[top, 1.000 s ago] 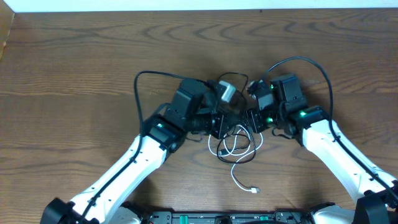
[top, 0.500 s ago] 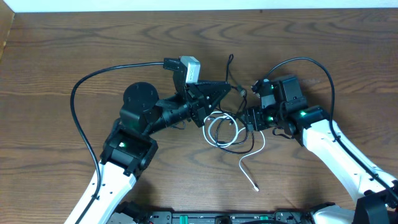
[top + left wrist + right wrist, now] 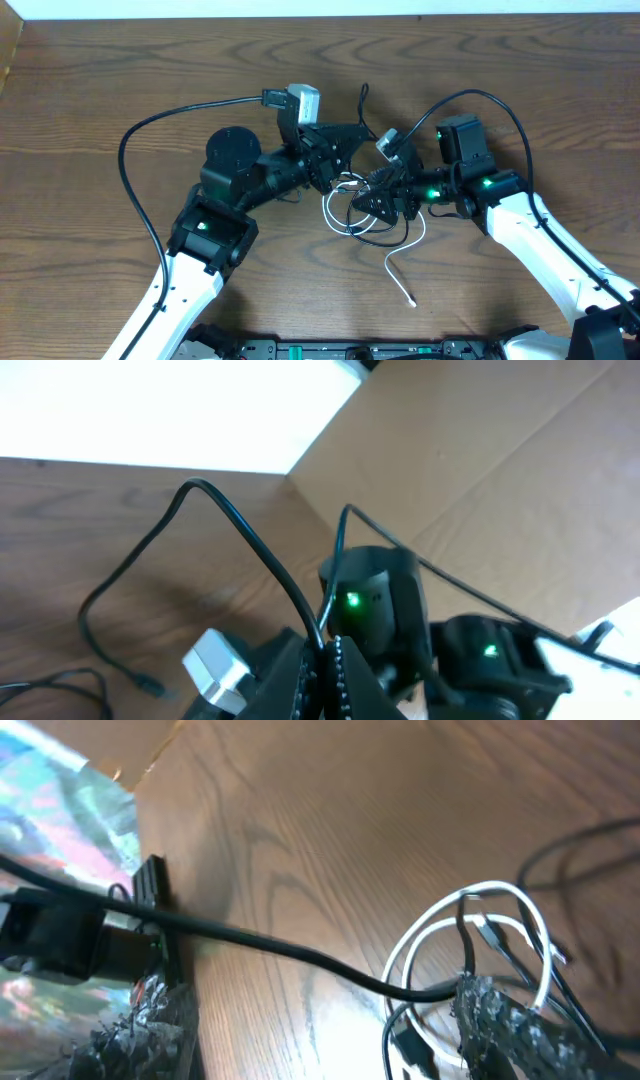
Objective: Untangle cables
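The left gripper (image 3: 331, 665) is pinched tight on the black cable (image 3: 250, 545). The right gripper (image 3: 320, 1015) has its fingers apart, and the white cable (image 3: 500, 895) loops just beside one finger. Both cables lie tangled in the middle of the table (image 3: 100, 120). I think the right gripper should close on black only, then pull away slowly. No words or labels can be read.

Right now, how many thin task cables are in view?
2. The white cable lies coiled centrally, tail trailing toward the near side; the black cable threads through those coils, one end pointing away. None appears hidden.
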You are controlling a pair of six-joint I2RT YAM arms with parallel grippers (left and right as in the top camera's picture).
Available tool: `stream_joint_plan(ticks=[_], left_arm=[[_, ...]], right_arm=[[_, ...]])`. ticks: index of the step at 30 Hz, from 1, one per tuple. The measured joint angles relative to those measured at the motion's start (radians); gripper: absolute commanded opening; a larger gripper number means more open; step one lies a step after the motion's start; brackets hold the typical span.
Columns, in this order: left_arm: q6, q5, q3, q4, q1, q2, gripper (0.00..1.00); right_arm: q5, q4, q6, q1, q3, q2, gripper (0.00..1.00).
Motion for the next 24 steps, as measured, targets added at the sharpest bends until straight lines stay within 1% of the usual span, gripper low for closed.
stream_joint_plan(ticks=[4,6,7,9,10,11,12,14,15,17,20,22,24], left_arm=[[-0.074,-0.001,0.000,0.035,0.000,0.000,0.07],[-0.129,-0.002,0.000,0.044,0.000,0.000,0.08],[-0.159,-0.003,0.000,0.050,0.000,0.000,0.07],[-0.218,-0.003,0.000,0.068,0.000,0.000,0.08],[-0.241,-0.003,0.000,0.076,0.000,0.000,0.07],[-0.261,-0.003,0.000,0.090,0.000,0.000,0.07],[-0.277,-0.003,0.000,0.103,0.000,0.000,0.07],[-0.296,-0.007,0.000,0.111,0.000,0.000,0.07],[-0.301,-0.011,0.000,0.111,0.000,0.000,0.07],[-0.298,-0.020,0.000,0.108,0.001,0.000,0.07],[-0.258,-0.030,0.000,0.037,0.005,0.005,0.08],[-0.219,-0.052,0.003,-0.047,0.006,0.013,0.08],[-0.180,-0.079,0.004,-0.132,0.006,0.030,0.22]], right_arm=[[-0.039,0.099,-0.017,0.000,0.000,0.000,0.74],[-0.045,0.133,-0.022,0.000,0.000,0.000,0.73],[-0.051,0.154,-0.023,0.000,0.000,0.000,0.72],[-0.055,0.180,-0.024,0.003,0.000,0.000,0.65],[-0.056,0.185,-0.025,0.005,0.000,0.000,0.60],[-0.058,0.185,-0.026,0.009,0.000,0.000,0.54],[-0.058,0.179,-0.031,0.015,0.000,0.000,0.41],[-0.060,0.144,-0.028,0.023,0.000,0.000,0.23],[-0.061,0.121,-0.031,0.026,0.000,0.000,0.15],[-0.057,0.058,-0.031,0.031,0.000,0.000,0.01],[0.000,-0.049,-0.032,0.033,0.000,0.000,0.01],[0.061,-0.092,-0.016,0.034,0.000,0.000,0.01],[0.178,-0.130,0.029,0.035,0.000,0.000,0.01]])
